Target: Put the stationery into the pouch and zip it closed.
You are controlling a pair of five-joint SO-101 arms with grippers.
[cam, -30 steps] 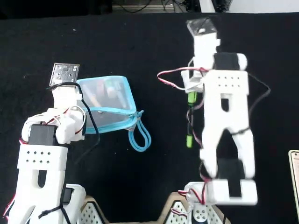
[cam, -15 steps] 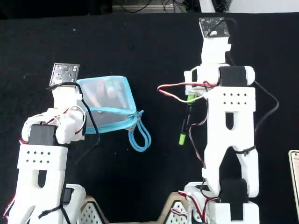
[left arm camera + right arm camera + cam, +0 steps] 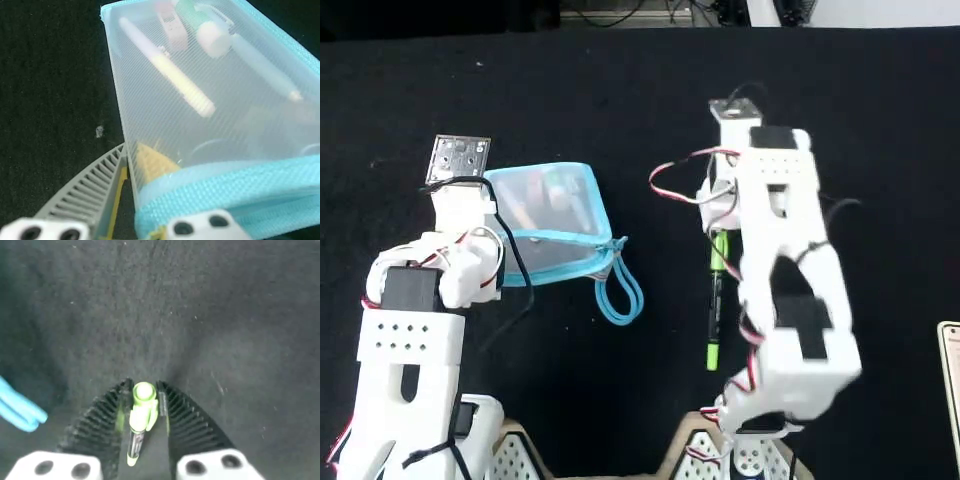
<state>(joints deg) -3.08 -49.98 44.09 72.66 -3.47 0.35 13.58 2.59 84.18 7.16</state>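
My right gripper (image 3: 144, 388) was clamped on the green pen (image 3: 142, 412) – its ribbed black fingers (image 3: 102, 422) pressed against the pen's bright green end from both sides, and the dark barrel ran back between them toward the palm. From the high camera the pen (image 3: 715, 300) stuck out from under that arm's wrist, pointing back toward the arm's base, with a green tip at its free end. I could not tell whether that end touched the black cloth (image 3: 620, 90). The pouch (image 3: 555, 225) lay well off to the side of this gripper, over by the other arm, with its blue strap (image 3: 618, 295) looped on the cloth between the two; a bit of the strap (image 3: 17, 407) also showed off to one side of the right gripper. My left gripper (image 3: 131, 172) was closed on the pouch (image 3: 215, 100) at the corner by its blue zip edge – a grey ribbed finger (image 3: 95, 187) sat against the outside of the mesh. Just beyond those fingers, through the clear mesh, I could see a white stick (image 3: 170, 75) and a few other small pieces already inside.
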